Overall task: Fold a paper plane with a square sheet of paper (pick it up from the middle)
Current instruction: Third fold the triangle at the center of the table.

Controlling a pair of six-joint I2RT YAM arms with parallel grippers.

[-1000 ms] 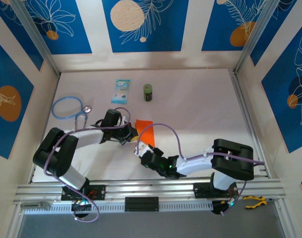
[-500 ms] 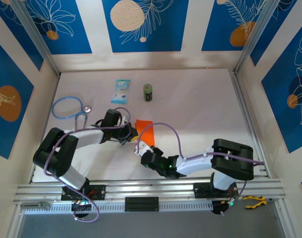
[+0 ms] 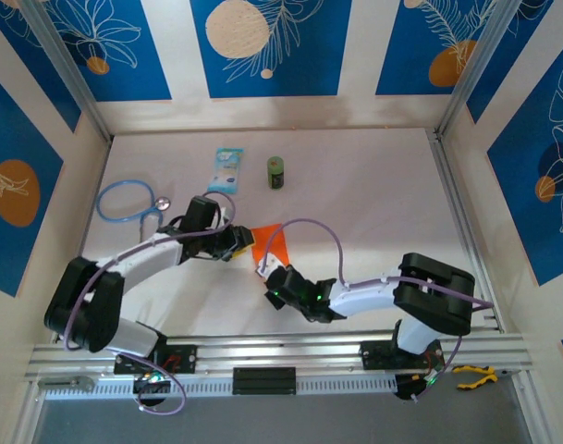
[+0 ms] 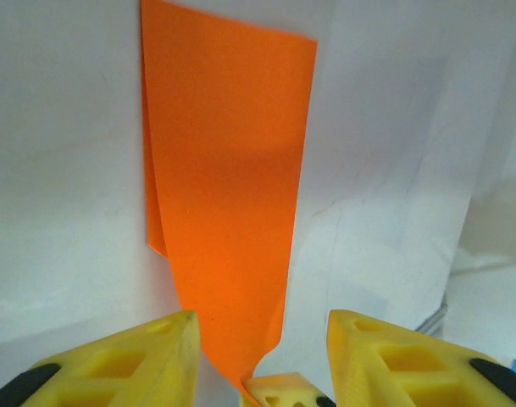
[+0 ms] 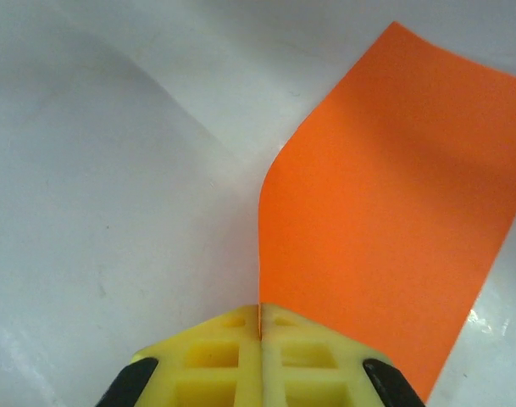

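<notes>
The paper [image 3: 270,242] sits at the centre of the overhead view, between the two grippers. Its near end is raised off the surface [image 3: 373,203], and its far end appears to rest on it.

In the left wrist view the paper runs from the top of the frame down to a narrow tip at bottom centre. A second layer shows along its left edge, so it appears to be folded lengthwise.

The right gripper [image 5: 259,335] is pressed together on the paper's near edge, with the sheet entering the seam between its fingers. This pinch evidently keeps the paper lifted and anchored.

The left gripper [image 4: 262,356] is spread, one finger on either side of the narrow tip, and does not visibly touch it.

Judgement: the left gripper is placed to take or crease that end while the right gripper holds.
</notes>
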